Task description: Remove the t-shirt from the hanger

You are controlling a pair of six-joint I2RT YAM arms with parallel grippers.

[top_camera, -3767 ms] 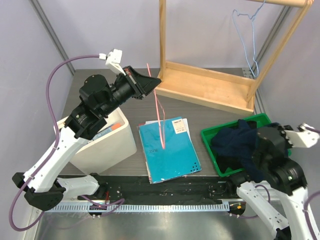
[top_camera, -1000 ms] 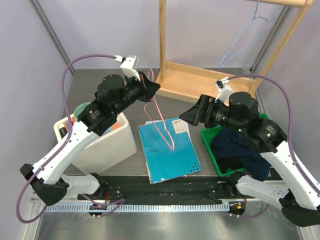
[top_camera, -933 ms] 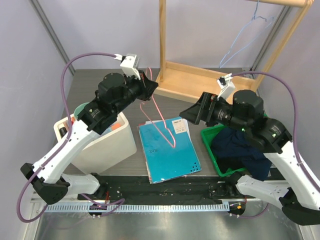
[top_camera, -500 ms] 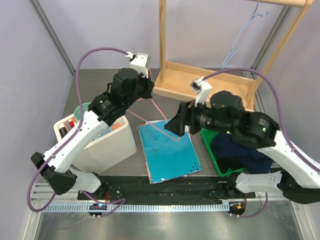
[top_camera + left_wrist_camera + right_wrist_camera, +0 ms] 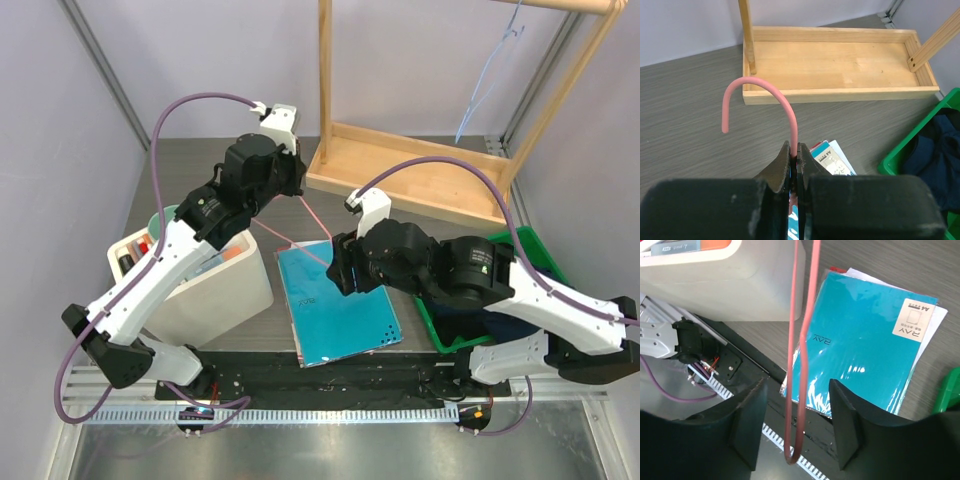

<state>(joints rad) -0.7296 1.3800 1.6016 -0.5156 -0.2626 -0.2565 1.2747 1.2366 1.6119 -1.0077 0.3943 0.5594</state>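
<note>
Starting at your far left, you have the white bin (image 5: 215, 300) standing on the grey table (image 5: 190, 170), with the left arm reaching over it. Your left gripper (image 5: 794, 152) is clamped tight on the pink hanger (image 5: 760, 81). It pinches the wire just below the hook, and in the left wrist view the hook curls up free above the closed jaws. The hanger is a bare wire frame, and from that grip it slants down and to the right. It hangs over the teal folder (image 5: 345, 310), which lies flat on the table on top of some white sheets, just right of the white bin.

Your right gripper (image 5: 796, 427) sits above the folder's far part with its fingers spread wide. The hanger's lower corner hangs in the gap between them. In the right wrist view the wire seems to touch neither finger, so this tool has hold of nothing.

Further right is the green bin (image 5: 900, 150), largely covered by the right arm in the top view. The t-shirt (image 5: 932, 160), dark navy, lies bundled inside that bin, well apart from the pink hanger. Behind, the wooden rack (image 5: 420, 175) stands at the back of the table. A blue hanger (image 5: 480, 100) hangs from its top rail at the upper right.
</note>
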